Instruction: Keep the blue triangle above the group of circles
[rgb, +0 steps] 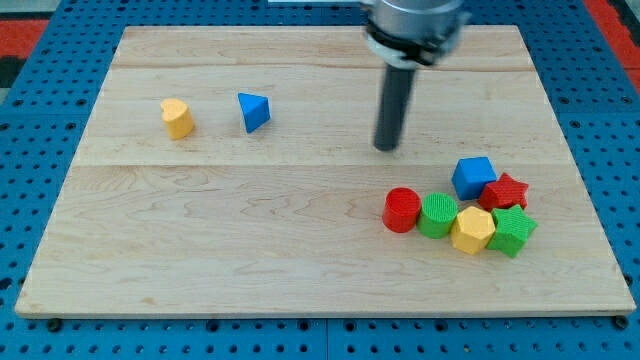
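Tip: my tip (386, 147) is a bare rod, carrying nothing and touching no block.
Blue triangle (253, 111): at the board's ten o'clock, beside a yellow block (177, 118).
Circles: red cylinder (402, 210) and green cylinder (438, 215), at four o'clock.
Handling: probably light, rigid and free-sliding; push its left face.

Eight blocks: two blue (254, 111), two red (402, 210), two green (438, 215), two yellow (177, 118).
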